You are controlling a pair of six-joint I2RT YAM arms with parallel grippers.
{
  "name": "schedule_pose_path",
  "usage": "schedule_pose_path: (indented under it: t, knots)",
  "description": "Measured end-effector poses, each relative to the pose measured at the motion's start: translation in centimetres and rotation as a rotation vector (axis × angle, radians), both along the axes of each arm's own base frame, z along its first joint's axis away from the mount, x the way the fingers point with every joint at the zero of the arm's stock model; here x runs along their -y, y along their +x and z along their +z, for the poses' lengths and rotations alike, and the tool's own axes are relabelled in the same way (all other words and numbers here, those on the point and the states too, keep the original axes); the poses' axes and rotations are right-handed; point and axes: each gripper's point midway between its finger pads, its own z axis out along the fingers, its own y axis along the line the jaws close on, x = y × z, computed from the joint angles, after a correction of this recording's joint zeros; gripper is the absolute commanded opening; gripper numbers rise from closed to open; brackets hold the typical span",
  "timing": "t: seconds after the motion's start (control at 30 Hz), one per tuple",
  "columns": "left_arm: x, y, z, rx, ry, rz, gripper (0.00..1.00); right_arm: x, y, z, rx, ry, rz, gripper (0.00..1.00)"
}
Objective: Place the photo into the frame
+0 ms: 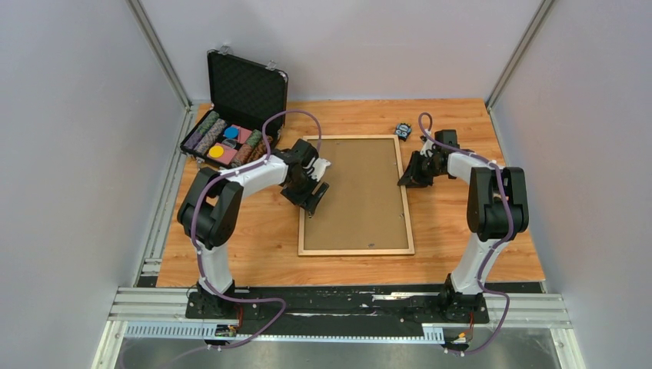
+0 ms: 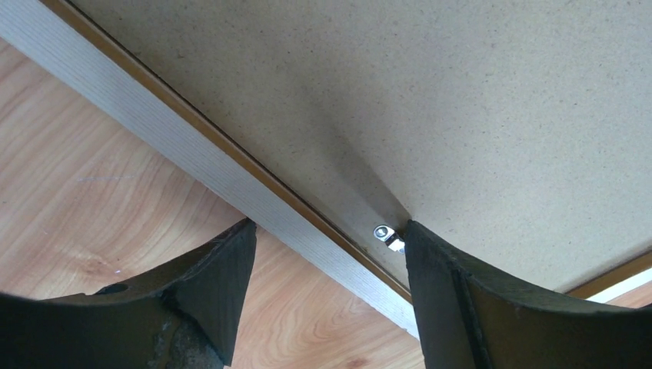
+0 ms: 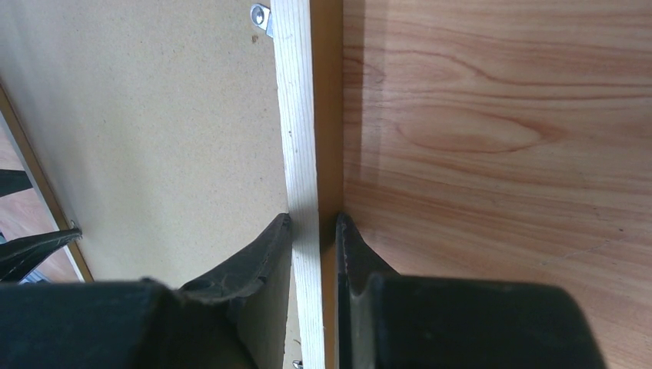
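On the surface [image 1: 438, 223], right gripper [image 3: 314, 223] clamps the frame [image 3: 296, 115] while left gripper [image 2: 329, 231], jaws apart, probably must turn the backing tab [image 2: 387, 236].

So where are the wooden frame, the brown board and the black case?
thin light-brown wooden picture frame [image 1: 356, 250], top view, near rail.
flat brown backing board [image 1: 360, 192], top view, its centre.
open black foam-lined case [image 1: 246, 83], top view, raised lid.

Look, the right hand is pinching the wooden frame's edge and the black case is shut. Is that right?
Not quite: the black case is open, its lid standing up, as the top view shows. The right hand does pinch the edge of the frame.
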Motion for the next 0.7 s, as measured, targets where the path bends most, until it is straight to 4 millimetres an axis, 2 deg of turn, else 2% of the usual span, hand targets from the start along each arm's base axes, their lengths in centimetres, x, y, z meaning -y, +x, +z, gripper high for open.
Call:
schedule_pose_path:
  t: [0.23, 0.7]
  knots:
    - [0.28, -0.21, 0.07, 0.001, -0.002, -0.010, 0.65, 0.04, 0.00, 0.01, -0.002, 0.017, 0.000, 0.00]
    - [-0.07, -0.40, 0.23, 0.015, 0.009, -0.037, 0.54, 0.04, 0.00, 0.00, -0.002, 0.018, 0.002, 0.00]
